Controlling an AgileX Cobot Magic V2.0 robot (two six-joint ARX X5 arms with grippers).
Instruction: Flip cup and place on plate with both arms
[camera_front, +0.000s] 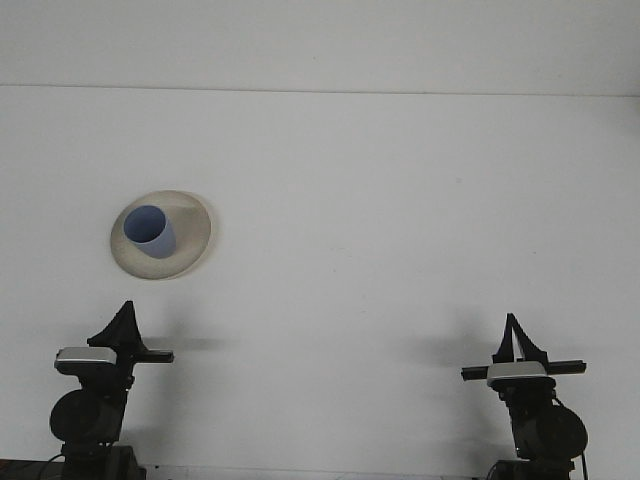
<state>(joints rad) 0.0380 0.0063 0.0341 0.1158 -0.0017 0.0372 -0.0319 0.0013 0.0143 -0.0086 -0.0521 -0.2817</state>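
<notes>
Front view: blue cup (150, 231) upright, mouth up, on beige plate (161, 234), table (400, 200) left. Left gripper (124, 322) and right gripper (516, 332) low near base, well apart from cup; fingers closed. Task looks done; next likely just park arms.

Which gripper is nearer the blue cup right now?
Left. The left gripper sits just below the blue cup on its plate; the right gripper is far across the table at lower right.
</notes>
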